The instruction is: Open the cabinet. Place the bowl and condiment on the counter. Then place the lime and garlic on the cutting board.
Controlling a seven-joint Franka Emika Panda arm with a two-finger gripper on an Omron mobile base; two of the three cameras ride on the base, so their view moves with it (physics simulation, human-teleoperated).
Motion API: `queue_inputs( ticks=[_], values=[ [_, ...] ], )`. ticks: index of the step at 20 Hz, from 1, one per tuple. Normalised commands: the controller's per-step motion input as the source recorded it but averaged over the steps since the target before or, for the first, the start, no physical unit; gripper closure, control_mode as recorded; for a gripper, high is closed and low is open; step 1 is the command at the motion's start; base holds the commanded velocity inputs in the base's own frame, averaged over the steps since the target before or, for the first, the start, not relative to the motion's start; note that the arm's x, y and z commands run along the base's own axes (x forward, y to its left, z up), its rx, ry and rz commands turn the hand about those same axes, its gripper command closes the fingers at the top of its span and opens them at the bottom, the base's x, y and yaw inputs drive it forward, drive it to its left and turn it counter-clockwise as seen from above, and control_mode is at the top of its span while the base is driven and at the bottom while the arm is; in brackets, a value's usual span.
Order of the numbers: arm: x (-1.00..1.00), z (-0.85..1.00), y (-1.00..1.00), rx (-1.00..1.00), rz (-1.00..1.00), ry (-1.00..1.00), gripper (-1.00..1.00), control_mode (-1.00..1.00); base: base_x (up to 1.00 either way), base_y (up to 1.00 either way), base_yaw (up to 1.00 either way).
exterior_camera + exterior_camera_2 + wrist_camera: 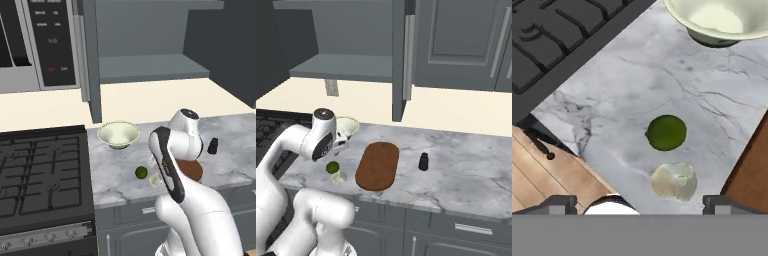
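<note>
Hovering above the counter (637,80), the gripper (637,202) has its jaws spread wide and holds nothing; in the hand view the two dark finger tips sit far apart at the bottom, with the garlic (673,181) between and just ahead of them. Lime (666,132) lies on the marble just beyond the garlic, close but apart. Bowl (722,20) sits upright on the counter farther on, at the top of the hand view. Cutting board (752,175) edge shows at the right of that view, near the garlic, not touching it. Black stove top (557,35) sits at upper left, wood floor (547,175) below the counter edge.

Right base view: lime (332,167) and garlic (339,176) lie left of the cutting board (377,166), near the counter's front edge; condiment (424,161) stands upright on the marble right of the board, apart from it. Bowl (347,125) is partly hidden behind the arm. Cabinet (346,35) doors are open, grey shelf bare.

Left base view: bowl (118,134) near the stove, lime (141,172) in front of it, condiment (213,146) beyond the arm, microwave (40,40) upper left.
</note>
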Motion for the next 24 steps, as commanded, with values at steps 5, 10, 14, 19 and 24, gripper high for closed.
queue_inputs(
  ticks=[5,10,14,19,24],
  values=[
    [0.7,-0.77,0.26,-0.02,-0.21,0.28,-1.0,-1.0,0.0,0.0,0.0],
    [0.52,-0.61,0.25,-0.04,-0.22,0.16,-1.0,-1.0,0.0,0.0,0.0],
    [0.57,-0.53,0.0,-0.01,-0.21,0.05,-1.0,-1.0,0.0,0.0,0.0],
    [0.4,-0.53,0.0,-0.01,-0.19,0.01,-1.0,-1.0,0.0,0.0,0.0],
    [-0.14,-0.17,-0.01,0.0,-0.18,0.0,1.0,-1.0,0.0,0.0,0.0]
  ],
)
